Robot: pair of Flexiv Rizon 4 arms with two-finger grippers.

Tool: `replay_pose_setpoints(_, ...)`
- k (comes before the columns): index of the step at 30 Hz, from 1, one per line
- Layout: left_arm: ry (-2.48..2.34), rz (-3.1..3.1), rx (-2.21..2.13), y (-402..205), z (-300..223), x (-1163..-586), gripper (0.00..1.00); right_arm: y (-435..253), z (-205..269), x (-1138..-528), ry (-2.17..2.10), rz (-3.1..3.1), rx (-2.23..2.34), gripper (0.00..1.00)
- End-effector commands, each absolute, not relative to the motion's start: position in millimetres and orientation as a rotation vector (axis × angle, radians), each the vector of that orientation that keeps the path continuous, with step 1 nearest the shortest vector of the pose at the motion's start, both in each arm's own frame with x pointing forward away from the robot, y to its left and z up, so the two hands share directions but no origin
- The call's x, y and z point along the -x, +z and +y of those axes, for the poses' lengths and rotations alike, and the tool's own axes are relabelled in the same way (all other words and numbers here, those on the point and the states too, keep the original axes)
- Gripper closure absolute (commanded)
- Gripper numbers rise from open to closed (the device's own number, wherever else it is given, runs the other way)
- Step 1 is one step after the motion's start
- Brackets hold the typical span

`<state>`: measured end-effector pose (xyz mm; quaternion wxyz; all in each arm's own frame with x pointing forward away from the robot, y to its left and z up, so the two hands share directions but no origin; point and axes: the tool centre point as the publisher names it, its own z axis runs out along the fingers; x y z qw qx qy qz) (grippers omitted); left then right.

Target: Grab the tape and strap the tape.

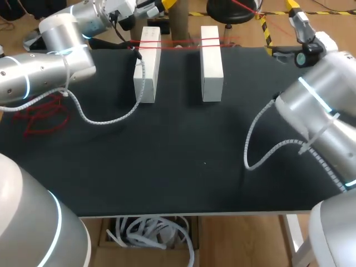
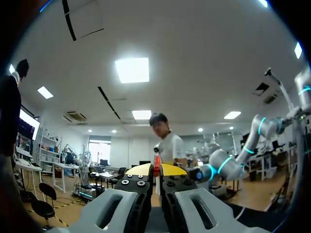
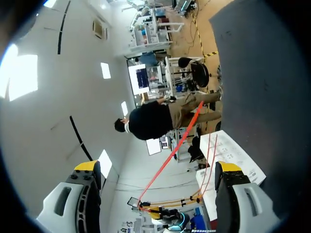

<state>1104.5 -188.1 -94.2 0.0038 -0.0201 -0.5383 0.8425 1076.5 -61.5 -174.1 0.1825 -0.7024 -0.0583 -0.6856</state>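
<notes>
One red tape (image 2: pixel 156 160) pinched in left tool (image 2: pixel 156 171), right tool (image 3: pixel 158 167) spread wide

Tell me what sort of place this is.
Probably a robotics lab test bench: a left arm and right arm flank a black table holding two white blocks with red tape stretched across them.

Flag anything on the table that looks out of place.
A loose tangle of red tape lies heaped at the left edge of the table, beside the left arm. It looks messy against the taut strands stretched across the two white blocks. Nothing else stands out.
</notes>
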Motion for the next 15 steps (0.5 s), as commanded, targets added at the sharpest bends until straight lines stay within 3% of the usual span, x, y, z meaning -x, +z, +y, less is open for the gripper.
replay_pose_setpoints(1, 2.640, -1.683, 0.069, -95, -188, -1106, 1.00, -177, -65, -1072, -2.054, 0.218, 2.206, 0.00)
replay_pose_setpoints(15, 2.640, -1.683, 0.069, -95, -188, -1106, 1.00, -163, -69, -1078, -1.921, 0.182, 2.258, 0.00)
